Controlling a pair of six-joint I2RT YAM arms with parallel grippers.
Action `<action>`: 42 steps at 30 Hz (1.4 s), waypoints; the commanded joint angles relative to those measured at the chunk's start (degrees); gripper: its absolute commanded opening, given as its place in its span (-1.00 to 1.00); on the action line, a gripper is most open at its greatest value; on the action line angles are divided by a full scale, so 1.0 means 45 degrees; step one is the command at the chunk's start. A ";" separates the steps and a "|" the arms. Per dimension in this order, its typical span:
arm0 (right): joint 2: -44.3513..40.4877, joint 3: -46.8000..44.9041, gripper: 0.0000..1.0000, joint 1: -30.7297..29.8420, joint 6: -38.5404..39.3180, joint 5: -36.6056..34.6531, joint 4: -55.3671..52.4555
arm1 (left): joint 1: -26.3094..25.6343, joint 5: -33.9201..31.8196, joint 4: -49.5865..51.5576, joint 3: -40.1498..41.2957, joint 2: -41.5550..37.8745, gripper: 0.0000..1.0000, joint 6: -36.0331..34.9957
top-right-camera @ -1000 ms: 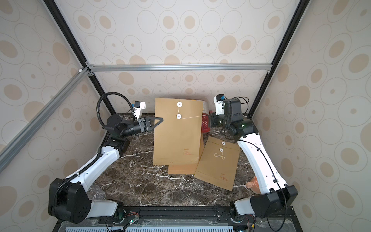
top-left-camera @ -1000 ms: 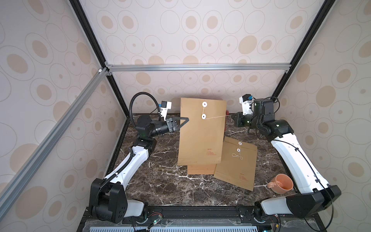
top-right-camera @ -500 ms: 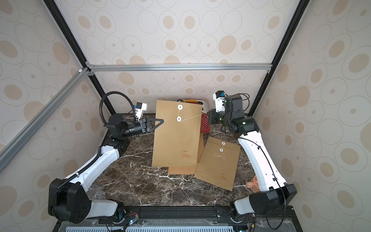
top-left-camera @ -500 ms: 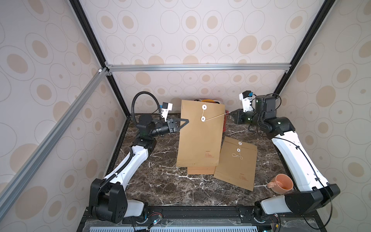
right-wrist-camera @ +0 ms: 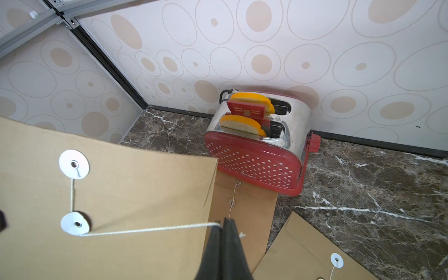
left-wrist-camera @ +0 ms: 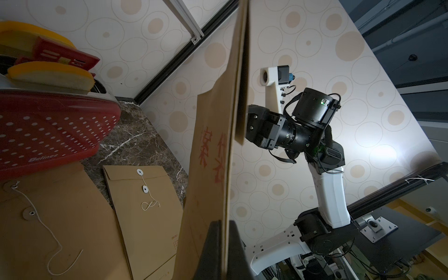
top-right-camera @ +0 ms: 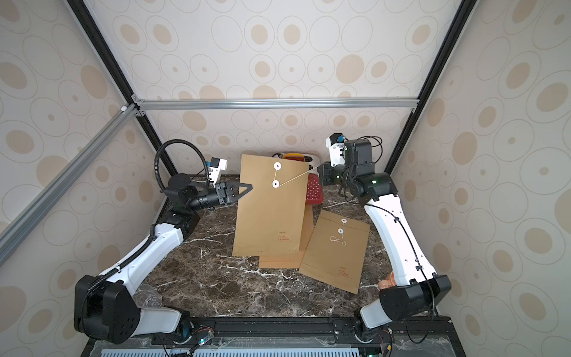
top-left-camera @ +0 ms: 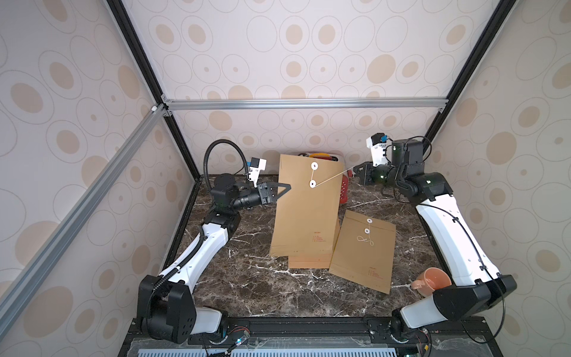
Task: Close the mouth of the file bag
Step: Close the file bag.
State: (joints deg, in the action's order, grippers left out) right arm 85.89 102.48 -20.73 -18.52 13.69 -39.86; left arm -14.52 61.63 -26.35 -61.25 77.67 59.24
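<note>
The left claw [top-left-camera: 287, 187] clamps the bag [top-left-camera: 304, 222]; the right claw [top-left-camera: 354, 168], pinching the string [top-left-camera: 332, 176], has swung from 3 to 2 o'clock of the lower disc [top-left-camera: 312, 184], winding on

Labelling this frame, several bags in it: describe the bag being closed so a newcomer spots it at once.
Start at the red toaster by the back wall. Just in front of it, between the two arms, one brown bag stands raised off the table. Unlike the flat bags, its edge is pinched by the left gripper and the right gripper holds its string taut.
</note>
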 commanded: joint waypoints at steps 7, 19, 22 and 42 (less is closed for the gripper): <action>-0.1735 -0.3605 -1.00 -0.0160 -0.1313 0.0133 0.2382 | -0.0034 -0.0018 -0.3761 0.0073 -0.0089 -1.00 0.2207; -0.1218 -0.4079 -1.00 -0.0145 -0.0820 -0.0320 0.2261 | -0.0036 0.0172 -0.5227 0.0134 0.0261 -1.00 0.3431; -0.1072 -0.3986 -1.00 -0.0124 -0.0705 -0.0304 0.2298 | -0.0035 0.0236 -0.5124 0.0106 0.0202 -1.00 0.3325; 0.0049 -0.0713 -1.00 -0.0115 0.0269 -0.0355 0.0729 | -0.0058 -0.0083 0.3642 -0.1326 0.0203 -1.00 -0.2374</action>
State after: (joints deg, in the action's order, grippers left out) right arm 83.53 97.21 -21.21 -17.87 11.11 -35.70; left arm -14.57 60.18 -11.44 -64.23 79.07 51.64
